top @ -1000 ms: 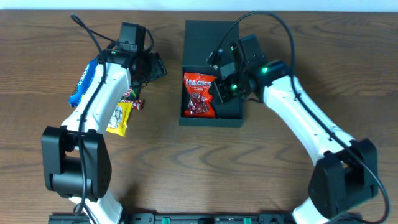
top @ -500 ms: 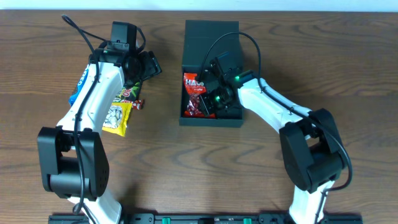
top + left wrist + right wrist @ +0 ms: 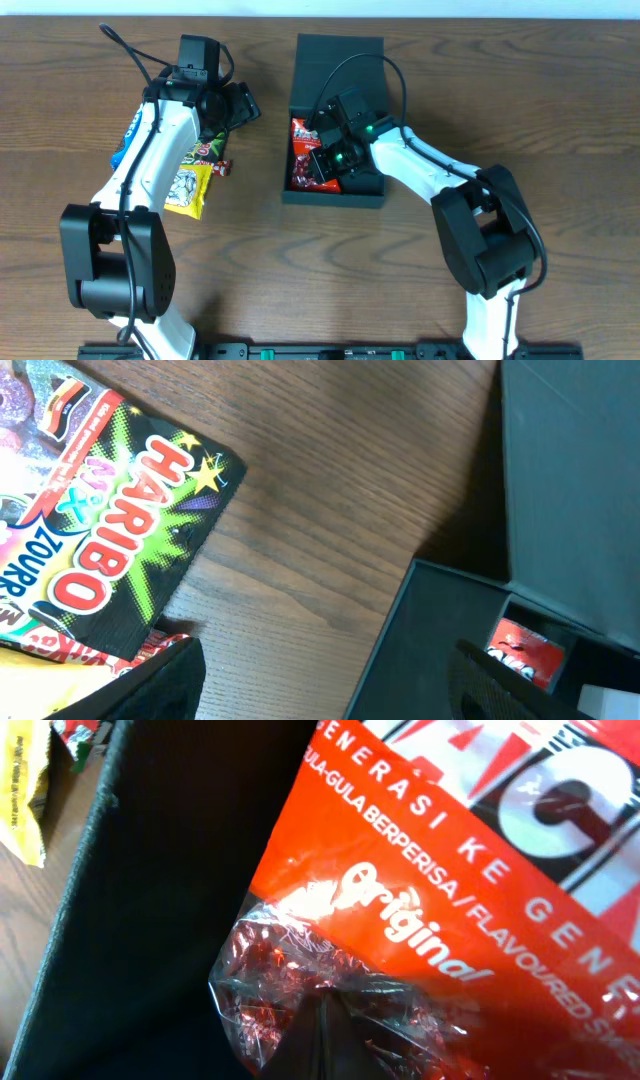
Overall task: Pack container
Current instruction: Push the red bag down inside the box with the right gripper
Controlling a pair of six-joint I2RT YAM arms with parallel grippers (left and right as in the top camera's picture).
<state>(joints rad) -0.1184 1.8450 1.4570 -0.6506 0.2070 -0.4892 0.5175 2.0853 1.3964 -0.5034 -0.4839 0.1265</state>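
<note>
While the right jaws, grip unreadable, sit inside the square charcoal-teal container (image 3: 330,197) over a red plastic sweet bag (image 3: 302,172), the open left jaws hover left of it, nearest the black Haribo packet (image 3: 110,530).

You are looking at a matte, dark charcoal-teal square box (image 3: 335,62) at upper centre of the overhead view, lid and walls one shade. Inside it, the glossy orange-red candy bag (image 3: 450,910) carries white lettering, and its clear lower part shows red wrapped sweets. In the left wrist view, the black Haribo packet (image 3: 120,540) has red letters edged in white over neon green and yellow bursts. At left overhead lie a flat yellow packet (image 3: 186,192) and a blue packet (image 3: 127,137). The wooden table (image 3: 300,280) is mid-brown with darker grain. The left arm (image 3: 150,160) and right arm (image 3: 425,170) are white with black joints.
</note>
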